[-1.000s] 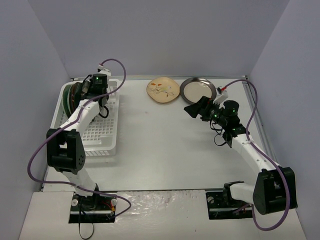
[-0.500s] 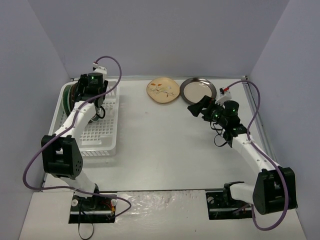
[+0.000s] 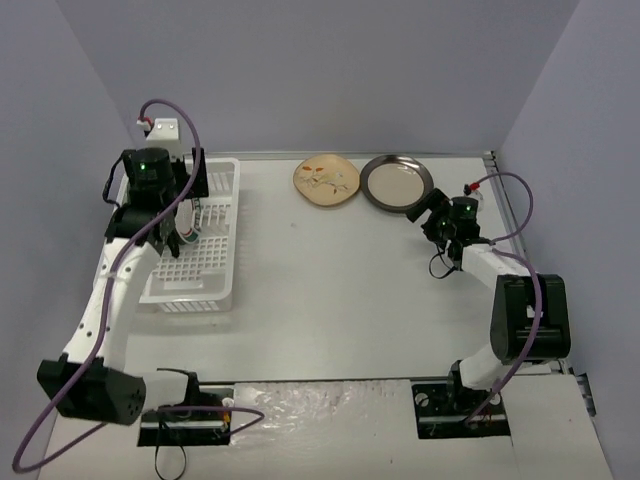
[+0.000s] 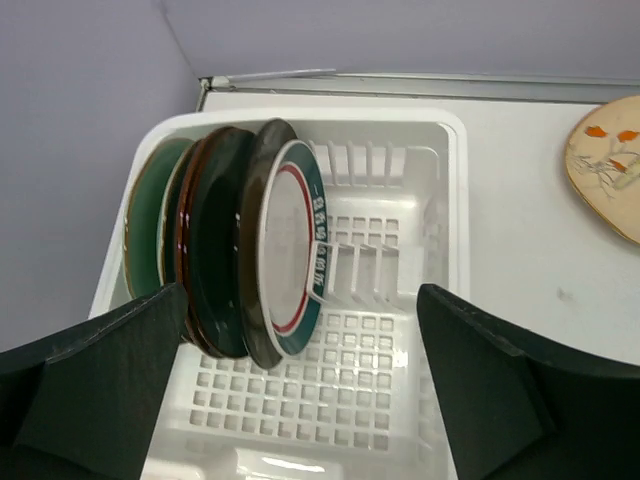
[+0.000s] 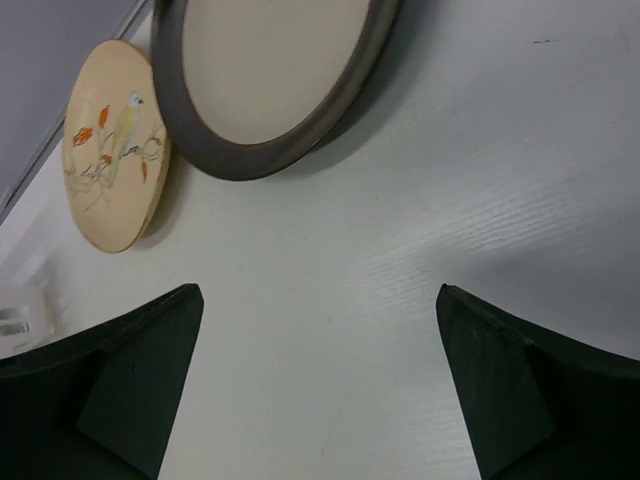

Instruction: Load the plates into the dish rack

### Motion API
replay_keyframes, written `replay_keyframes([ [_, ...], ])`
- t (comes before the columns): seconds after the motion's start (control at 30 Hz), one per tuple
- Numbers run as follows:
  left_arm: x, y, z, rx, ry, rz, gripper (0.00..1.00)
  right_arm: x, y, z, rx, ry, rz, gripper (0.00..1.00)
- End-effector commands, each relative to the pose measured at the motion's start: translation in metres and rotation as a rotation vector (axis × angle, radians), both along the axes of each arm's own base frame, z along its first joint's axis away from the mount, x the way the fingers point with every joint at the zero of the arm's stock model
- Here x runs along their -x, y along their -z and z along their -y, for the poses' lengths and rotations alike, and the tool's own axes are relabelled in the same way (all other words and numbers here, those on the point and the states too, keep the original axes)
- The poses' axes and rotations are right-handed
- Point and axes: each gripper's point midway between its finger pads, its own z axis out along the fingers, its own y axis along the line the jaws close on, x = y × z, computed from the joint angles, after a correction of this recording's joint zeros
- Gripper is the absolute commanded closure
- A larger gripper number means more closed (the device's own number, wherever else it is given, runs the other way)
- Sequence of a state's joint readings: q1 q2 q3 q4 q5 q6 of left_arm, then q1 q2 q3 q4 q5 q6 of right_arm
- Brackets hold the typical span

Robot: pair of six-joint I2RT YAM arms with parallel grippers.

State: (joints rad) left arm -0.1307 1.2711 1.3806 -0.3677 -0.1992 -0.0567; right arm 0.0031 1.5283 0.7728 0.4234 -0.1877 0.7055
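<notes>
Plates (image 4: 215, 250) are stood on edge in a tight row at the far end of the dish rack (image 4: 445, 190), which is set at the left of the surface (image 3: 330, 290). The white plate (image 4: 295, 250) with the teal-red rim is seen at the open end of the row. The left pincer (image 4: 300, 395) is held above the rack, fingers wide apart, nothing between them. A tan floral plate (image 3: 326, 182) and, just right of it, a dark-rimmed beige plate (image 3: 396, 183) are laid flat at the far edge. The right pincer (image 5: 320, 400) is spread apart, empty, near the beige plate.
</notes>
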Motion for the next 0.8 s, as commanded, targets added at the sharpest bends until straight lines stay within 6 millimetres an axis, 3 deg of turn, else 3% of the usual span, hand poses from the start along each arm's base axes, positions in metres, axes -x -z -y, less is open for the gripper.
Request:
replay_keyframes([
  [0.0,0.024,0.001,0.022,0.163,0.069,0.032,0.03,-0.046,-0.017,0.029,-0.046,0.137,0.109,0.0],
  [0.1,0.038,0.002,0.024,0.19,0.081,0.064,0.03,-0.063,0.004,0.035,-0.068,0.152,0.086,0.0],
  [0.17,0.044,0.012,0.024,0.195,0.081,0.056,0.03,-0.072,0.006,0.036,-0.084,0.15,0.107,0.02],
  [0.5,0.048,0.02,0.035,0.229,0.134,0.043,0.03,-0.122,0.038,0.036,-0.197,0.165,0.121,0.16],
  [0.77,0.047,0.022,0.035,0.231,0.131,0.04,0.03,-0.139,0.073,0.029,-0.263,0.152,0.066,0.29],
])
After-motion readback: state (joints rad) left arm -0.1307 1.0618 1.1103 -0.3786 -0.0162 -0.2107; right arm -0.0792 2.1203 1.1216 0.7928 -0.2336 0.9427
